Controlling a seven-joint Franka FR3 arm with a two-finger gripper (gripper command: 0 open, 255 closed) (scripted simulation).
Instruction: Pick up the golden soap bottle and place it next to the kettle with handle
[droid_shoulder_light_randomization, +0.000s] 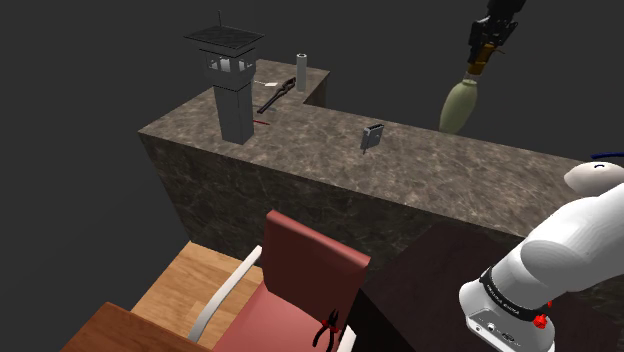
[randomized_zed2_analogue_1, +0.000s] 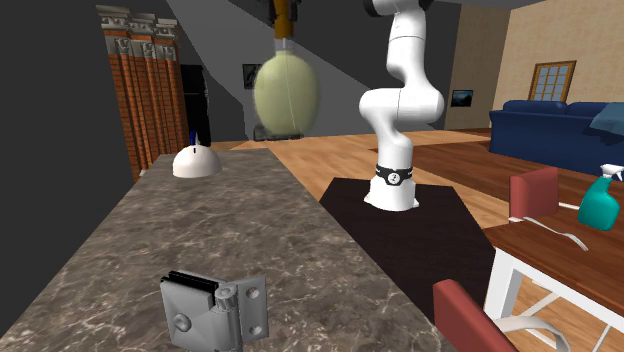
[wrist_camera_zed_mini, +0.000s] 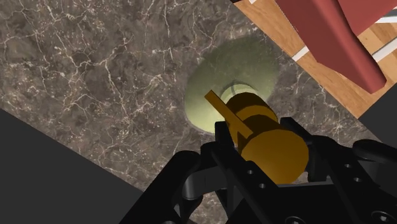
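Observation:
The soap bottle (droid_shoulder_light_randomization: 460, 105) has a pale olive, bulb-shaped body and a golden pump top. It hangs upright in the air above the dark marble counter (droid_shoulder_light_randomization: 300, 140), well clear of the stone. My gripper (droid_shoulder_light_randomization: 486, 48) is shut on the golden top from above. In the wrist view the black fingers (wrist_camera_zed_mini: 219, 143) clasp the golden cap, and the bottle's body (wrist_camera_zed_mini: 219, 98) points down at the counter (wrist_camera_zed_mini: 95, 76). The kettle (droid_shoulder_light_randomization: 598, 178) is a white dome with a blue handle, resting on the counter near my arm. In the second exterior view the bottle (randomized_zed2_analogue_1: 285, 92) hangs nearer the camera than the kettle (randomized_zed2_analogue_1: 196, 162).
A grey metal hinge (droid_shoulder_light_randomization: 372, 137) stands mid-counter, also near the camera in the second exterior view (randomized_zed2_analogue_1: 213, 305). A model watchtower (droid_shoulder_light_randomization: 232, 85), a grey cylinder (droid_shoulder_light_randomization: 300, 72) and a long tool (droid_shoulder_light_randomization: 277, 92) occupy the far corner. A red chair (droid_shoulder_light_randomization: 300, 280) stands below the counter.

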